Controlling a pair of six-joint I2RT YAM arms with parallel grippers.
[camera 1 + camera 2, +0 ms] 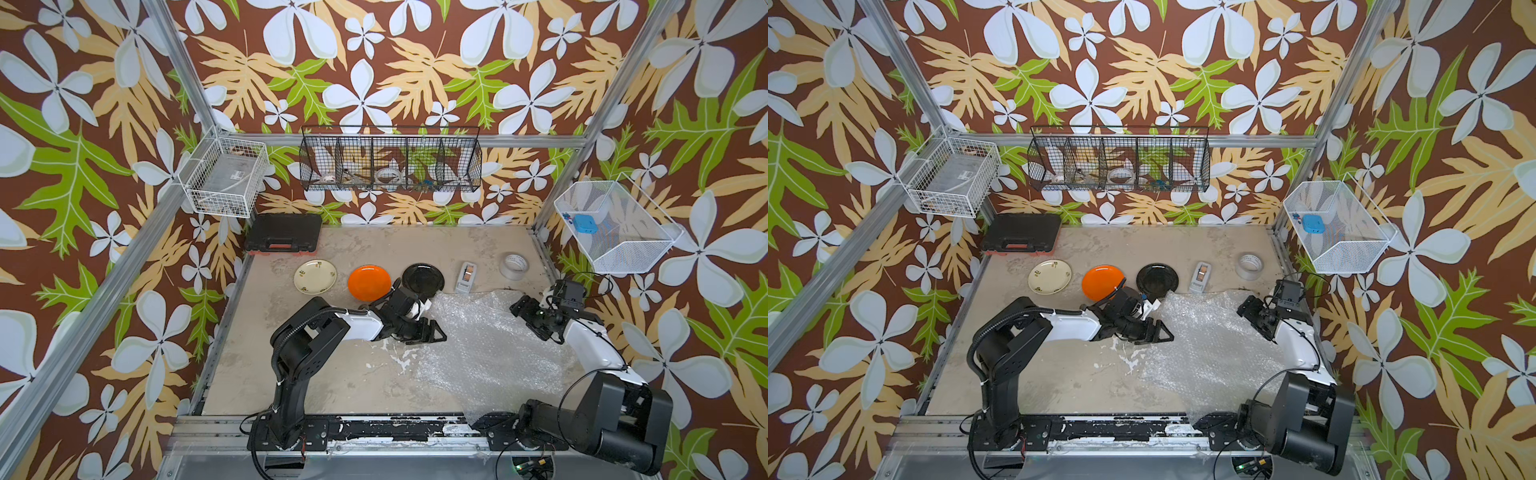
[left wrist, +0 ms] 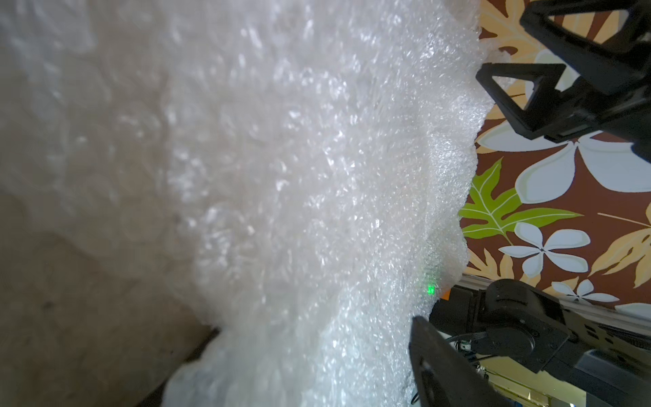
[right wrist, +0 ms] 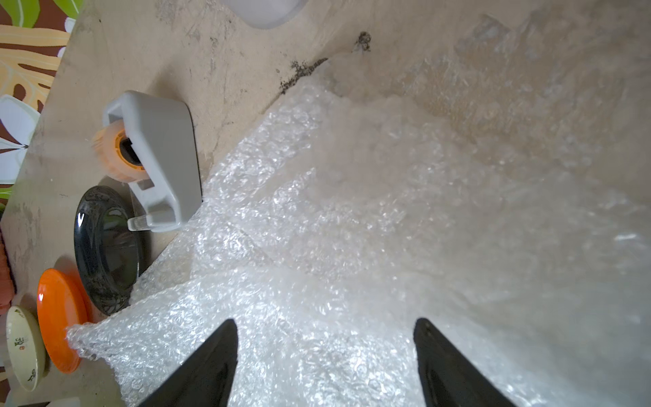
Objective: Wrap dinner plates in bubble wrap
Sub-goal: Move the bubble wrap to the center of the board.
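Three dinner plates lie in a row at the back of the table: cream [image 1: 315, 276], orange [image 1: 369, 281] and black [image 1: 423, 277]. The bubble wrap [image 1: 486, 353] is spread crumpled over the right half, and one corner reaches the black plate. My left gripper [image 1: 434, 334] sits at the wrap's left edge. In the left wrist view the bubble wrap [image 2: 281, 176] lies between its jaws, which stand apart, and it hides one finger. My right gripper [image 3: 324, 324] hangs open over the wrap's far right part and holds nothing.
A grey tape dispenser [image 1: 467, 276] and a white tape roll [image 1: 514, 266] stand behind the wrap. A black case [image 1: 284, 238] sits at the back left. Wire baskets [image 1: 390, 160] hang on the walls. Bare table [image 1: 324, 374] lies in front of the left arm.
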